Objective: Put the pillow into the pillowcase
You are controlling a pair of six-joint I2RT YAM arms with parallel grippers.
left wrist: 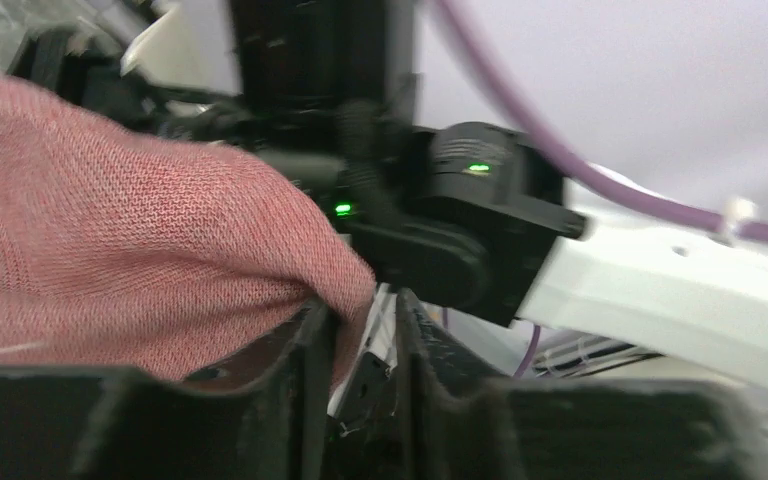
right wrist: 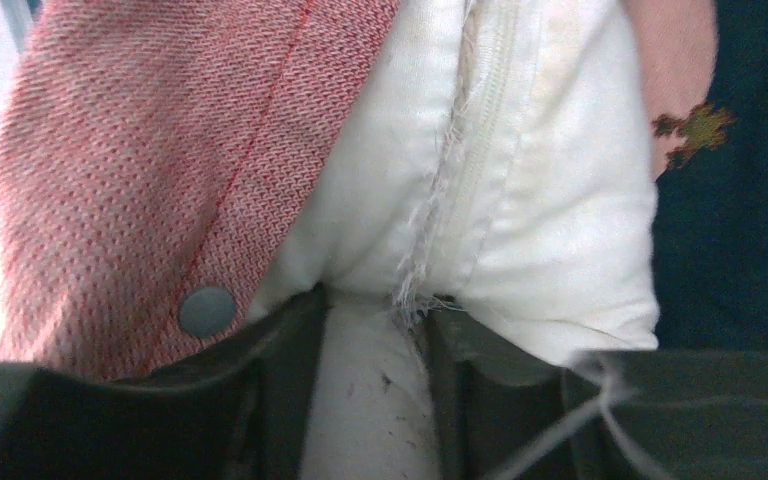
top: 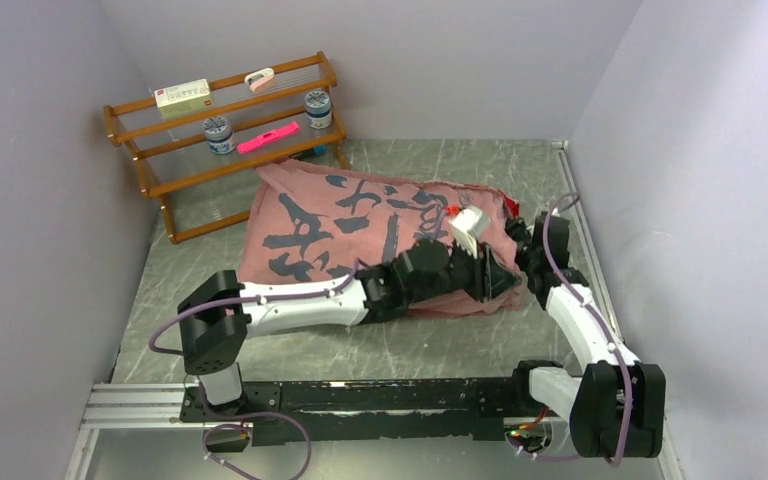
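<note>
Underneath, a grey veined table (top: pixel 440 345), walled on three sides. Spread over its middle, the pillowcase (top: pixel 340 225), pale pink reverse outward with dark print showing through, rumpled and humped, reaching almost to the right edge. Across the near half, the left arm (top: pixel 300 305), stretched rightward, its black wrist lying over the case's near edge; opposite, the right arm (top: pixel 585 330), bent in from the right toward that same end of the case. At the far left, against the wall, a wooden rack (top: pixel 225 140), with two small jars (top: pixel 218 133), a flat box (top: pixel 182 95) and a pink item (top: pixel 268 137) on its shelves.

Closer in, by the right wrist camera: the pillow (right wrist: pixel 560 230), white, a little grubby, frayed along a seam, bulging out at the case's opening, pink weave lapping its left side, dark blue cloth (right wrist: pixel 750 200) at its right. Clenched on it, the right gripper (right wrist: pixel 378 310), a fold of the white fabric filling the whole gap between the fingers. Rest of the pillow out of sight; cannot tell how far in.

By the left wrist camera, blurred: the left gripper (left wrist: pixel 367 325) not biting, fingers slightly apart, the case's pink edge drooping into the gap against one finger only, a pale slit beside it. Smallest, a grey snap stud (right wrist: pixel 207 311) on the case's hem, just above one finger of the right gripper.
</note>
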